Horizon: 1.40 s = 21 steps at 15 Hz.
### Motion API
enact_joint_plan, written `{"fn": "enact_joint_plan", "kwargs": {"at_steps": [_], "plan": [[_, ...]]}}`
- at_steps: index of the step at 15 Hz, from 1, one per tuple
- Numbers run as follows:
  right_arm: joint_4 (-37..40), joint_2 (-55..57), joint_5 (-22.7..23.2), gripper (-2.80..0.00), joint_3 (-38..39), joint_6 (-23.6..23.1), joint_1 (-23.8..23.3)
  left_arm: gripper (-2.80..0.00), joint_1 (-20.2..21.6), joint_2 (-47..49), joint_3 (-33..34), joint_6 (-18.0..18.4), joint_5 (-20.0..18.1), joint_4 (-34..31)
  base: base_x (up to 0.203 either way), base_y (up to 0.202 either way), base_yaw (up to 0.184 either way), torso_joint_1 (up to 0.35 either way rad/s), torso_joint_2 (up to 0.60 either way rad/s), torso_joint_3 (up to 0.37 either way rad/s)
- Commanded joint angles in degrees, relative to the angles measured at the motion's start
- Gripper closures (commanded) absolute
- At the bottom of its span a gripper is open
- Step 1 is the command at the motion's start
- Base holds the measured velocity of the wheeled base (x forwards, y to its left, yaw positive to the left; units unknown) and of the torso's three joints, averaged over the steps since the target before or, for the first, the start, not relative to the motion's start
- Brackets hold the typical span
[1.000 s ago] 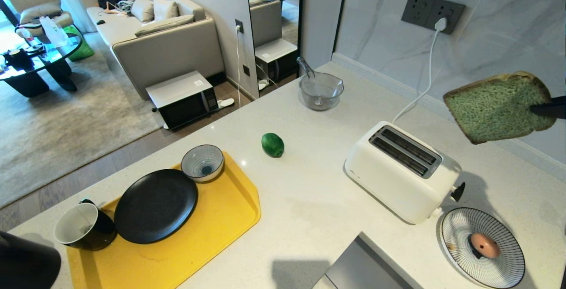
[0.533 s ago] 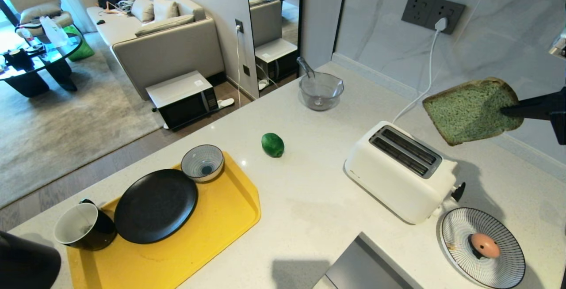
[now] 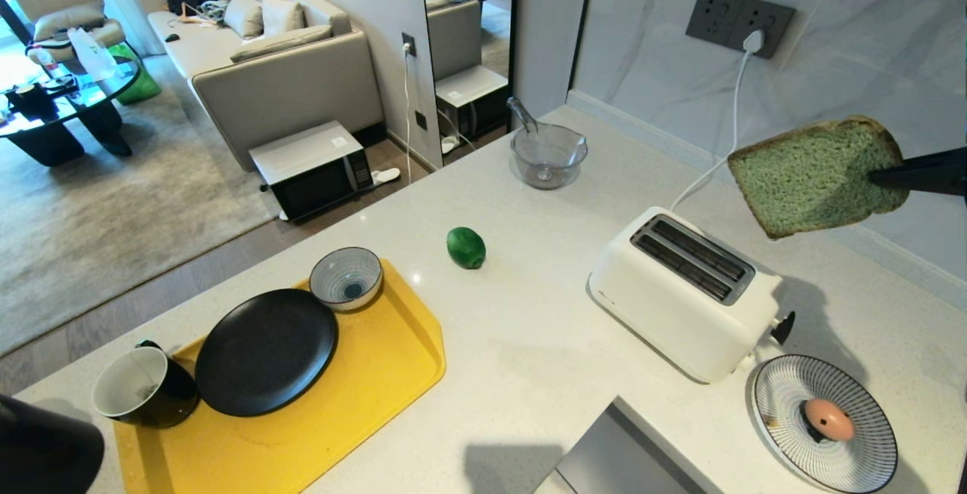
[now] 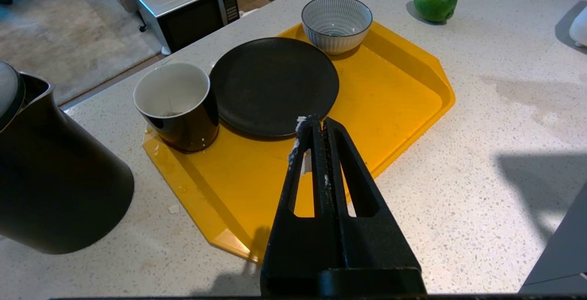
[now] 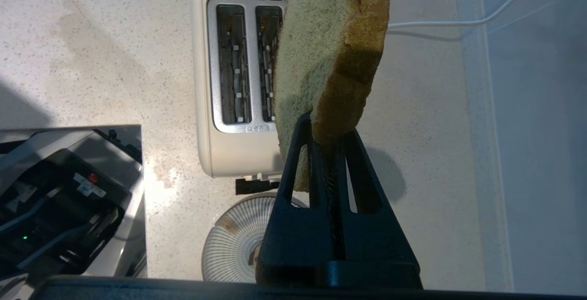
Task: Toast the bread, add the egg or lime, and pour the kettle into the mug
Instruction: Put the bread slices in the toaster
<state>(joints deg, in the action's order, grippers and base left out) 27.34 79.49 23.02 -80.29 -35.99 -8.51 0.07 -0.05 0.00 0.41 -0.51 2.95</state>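
My right gripper [image 3: 880, 177] is shut on one edge of the green bread [image 3: 812, 177], holding it in the air above and to the right of the white toaster [image 3: 684, 290]. In the right wrist view the bread [image 5: 330, 47] hangs on edge over the toaster's [image 5: 234, 84] slot nearest the wall. The egg [image 3: 829, 418] lies on a striped plate [image 3: 786, 396]. On the counter rests the lime [image 3: 466, 247]. The mug [image 3: 143, 387] stands on a yellow tray [image 3: 423, 343], the kettle [image 4: 50, 185] beside it. My left gripper [image 4: 316, 123] hovers shut and empty over the tray.
A black plate [image 3: 264, 350] and a striped bowl [image 3: 346, 277] share the tray. A glass measuring jug [image 3: 548, 154] stands at the back. The toaster's white cable [image 3: 729, 131] runs to the wall socket. The counter's left edge drops to the floor.
The bread and my right gripper have shifted left, nearer the toaster, then risen slightly. Everything else is where it was.
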Motion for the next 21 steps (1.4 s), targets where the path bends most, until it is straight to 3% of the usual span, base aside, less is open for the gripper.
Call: {"fn": "enact_joint_plan", "kwargs": {"at_steps": [1, 14, 21], "plan": [[0.17, -1.01, 0.1, 0.0, -0.31, -0.22, -0.02, 0.0, 0.01, -0.13, 0.97, 0.02, -0.02, -0.13, 0.0, 0.0, 0.0, 0.0, 0.0, 0.0], [0.34, -2.84, 0.1, 0.0, 1.02, 0.83, -0.02, 0.0, 0.01, -0.13, 0.97, 1.08, -0.02, -0.14, 0.0, 0.0, 0.0, 0.0, 0.0, -0.002], [0.43, -4.02, 0.01, 0.0, 2.24, 0.81, -0.02, 0.0, 0.01, -0.13, 0.97, 0.9, 0.25, -0.05, 0.0, 0.0, 0.0, 0.002, 0.0, -0.146]]}}
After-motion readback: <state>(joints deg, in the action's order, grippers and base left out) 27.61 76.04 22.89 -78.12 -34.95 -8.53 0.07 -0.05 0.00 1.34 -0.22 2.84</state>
